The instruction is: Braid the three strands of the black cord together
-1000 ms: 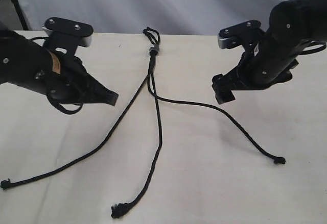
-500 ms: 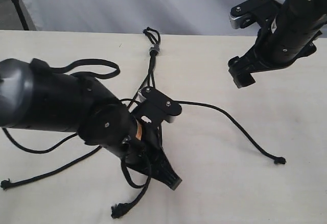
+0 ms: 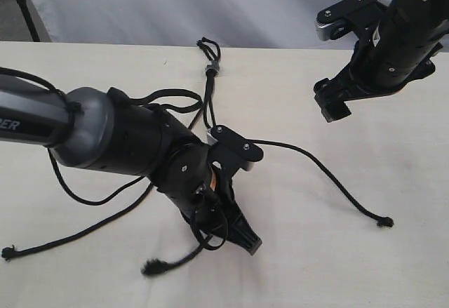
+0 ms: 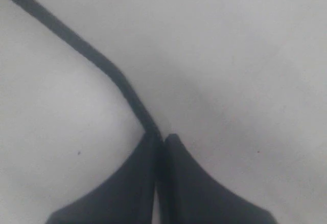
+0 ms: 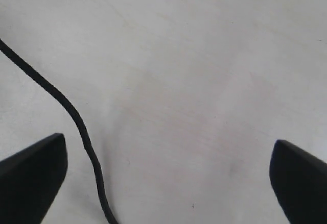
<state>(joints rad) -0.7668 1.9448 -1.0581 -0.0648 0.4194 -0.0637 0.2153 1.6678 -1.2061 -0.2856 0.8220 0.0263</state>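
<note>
The black cord's knot (image 3: 210,68) lies at the far middle of the table, and the three strands fan out toward me. My left gripper (image 3: 245,241) is low over the table and shut on the middle strand (image 4: 92,60), which enters between its closed tips (image 4: 162,140). That strand's frayed tip (image 3: 151,268) lies to the gripper's left. The left strand ends at a tip (image 3: 7,253); much of it is hidden by the arm. The right strand (image 3: 330,178) ends at a tip (image 3: 384,221). My right gripper (image 3: 330,104) hangs open above the table, with the right strand (image 5: 76,122) passing near one finger (image 5: 30,168).
The pale table (image 3: 365,273) ends at its far edge (image 3: 280,47) against a grey backdrop. The left arm's thicker black cables (image 3: 98,199) loop over the table beside the strands.
My left arm swung from the left side over to the middle strand and shut on it. The strand's frayed tip slid left and up. My right arm rose and pulled back.
</note>
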